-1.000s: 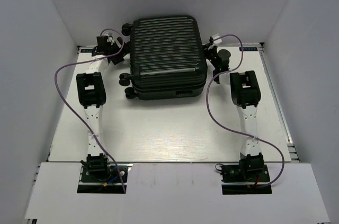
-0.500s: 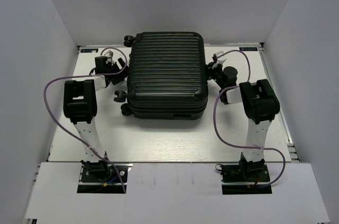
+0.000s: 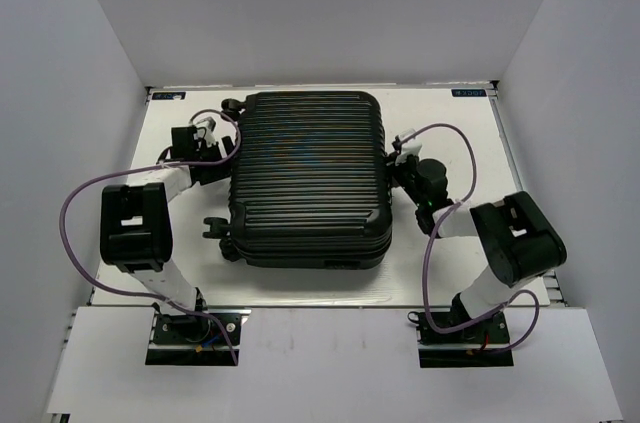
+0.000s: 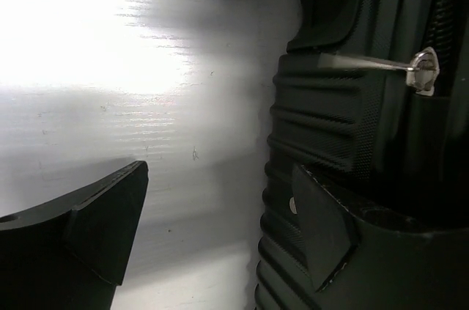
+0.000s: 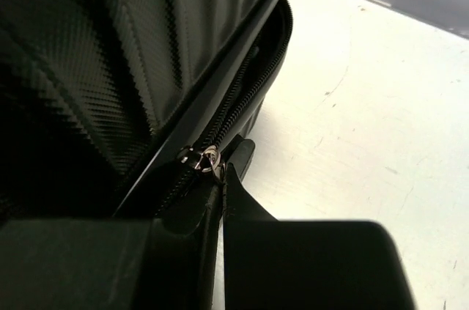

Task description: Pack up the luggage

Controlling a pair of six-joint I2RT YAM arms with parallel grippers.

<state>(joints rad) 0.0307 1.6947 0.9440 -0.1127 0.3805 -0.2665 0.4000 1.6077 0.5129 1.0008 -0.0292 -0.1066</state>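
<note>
With the luggage (image 3: 310, 178) lying flat on the desk (image 3: 300, 288), left gripper (image 4: 218, 172) spread at its left side and right gripper (image 5: 223, 168) pinching the zipper pull (image 5: 209, 156) at its right (working the zip, apparently), the next move called for drawing that pull along the seam.

The luggage (image 3: 305, 178) is black all over, with horizontal ribs across its shell. From near, the shell has a fine woven-looking grain. Its zipper pull (image 4: 423, 69) is silver. The table (image 3: 300, 288) is white with faint streaks. At 9 and 3 o'clock of the luggage loop 2 purple cables (image 3: 64, 223). The left arm (image 3: 132, 226) and right arm (image 3: 518, 243) are black with white links. The walls (image 3: 60, 93) are pale grey.
</note>
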